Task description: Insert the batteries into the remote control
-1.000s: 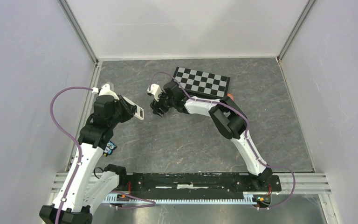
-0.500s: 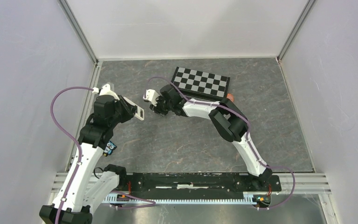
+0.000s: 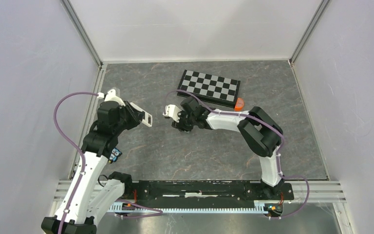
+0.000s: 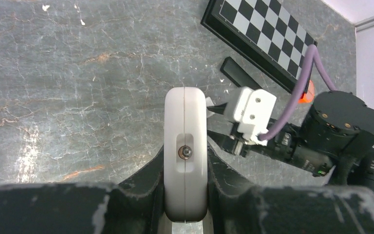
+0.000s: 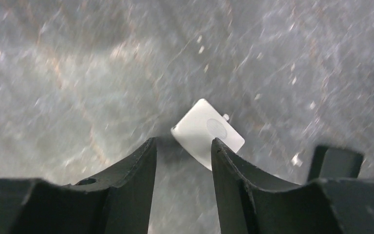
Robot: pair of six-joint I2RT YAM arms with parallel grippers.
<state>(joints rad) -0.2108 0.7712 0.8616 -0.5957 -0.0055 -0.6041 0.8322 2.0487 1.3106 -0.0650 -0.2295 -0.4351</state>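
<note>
My left gripper (image 4: 185,195) is shut on a white remote (image 4: 185,146), held edge-on above the table; a metal contact shows in a slot on its end. In the top view the remote (image 3: 144,118) sticks out toward the right arm. My right gripper (image 5: 182,141) is open and empty, low over the table. A small flat white cover piece (image 5: 207,129) lies just past its right fingertip, partly hidden by it. In the top view the right gripper (image 3: 177,123) is a short way right of the remote. No batteries show in any view.
A checkered board (image 3: 209,86) lies at the back, with an orange object (image 3: 239,103) at its right corner. A black bar-shaped piece (image 4: 240,74) lies on the stone table in front of the board; its end also shows in the right wrist view (image 5: 335,161). Walls enclose three sides.
My right arm has swung right and nearer, away from the board, and its gripper has stayed low. The left arm with the remote has barely moved.
</note>
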